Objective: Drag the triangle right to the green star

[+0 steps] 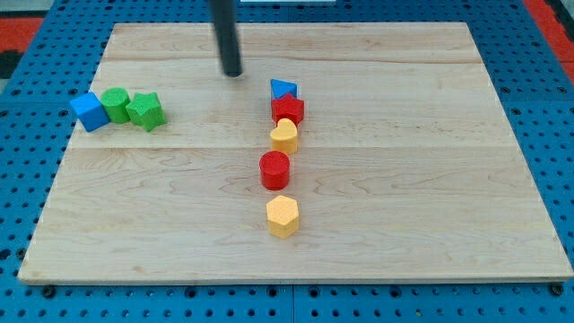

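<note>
One blue triangle (283,88) sat right of my tip (233,73), against the red star, green star (145,111) far left.

I am working in what looks like a lab or robotics test bench rather than a home or shop: a pale wooden board (377,108) lies flat on a blue perforated base (27,233) studded with a regular grid of holes, the sort of fixture plate used for mounting experimental rigs, with a strip of red perforated panel (36,18) at the view's top corners. The only things on the board are small, plain coloured blocks, such as a green star (145,110), and my dark rod (232,74) comes down from above over them, which fits a staged manipulation set-up rather than any lived-in room.
</note>
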Controlling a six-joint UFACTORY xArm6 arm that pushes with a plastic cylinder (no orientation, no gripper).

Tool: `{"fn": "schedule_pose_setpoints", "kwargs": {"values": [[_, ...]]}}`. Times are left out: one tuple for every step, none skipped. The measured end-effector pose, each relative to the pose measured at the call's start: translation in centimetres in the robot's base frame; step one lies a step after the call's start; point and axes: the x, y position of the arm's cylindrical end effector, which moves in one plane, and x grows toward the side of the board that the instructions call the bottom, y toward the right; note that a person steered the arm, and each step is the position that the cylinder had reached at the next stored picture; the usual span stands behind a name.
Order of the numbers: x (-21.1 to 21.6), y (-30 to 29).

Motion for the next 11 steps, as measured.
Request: {"fn": "schedule_pose_setpoints", "kwargs": {"values": [[0.5, 11.3], [5.7, 13.0], [5.0, 4.2], [2.7, -2.8], [2.8, -6.3], [1.5, 3.2], [5.8, 4.9], [6.7, -5.4], [6.9, -15.0], [6.9, -9.6], [7.0, -5.4]]}}
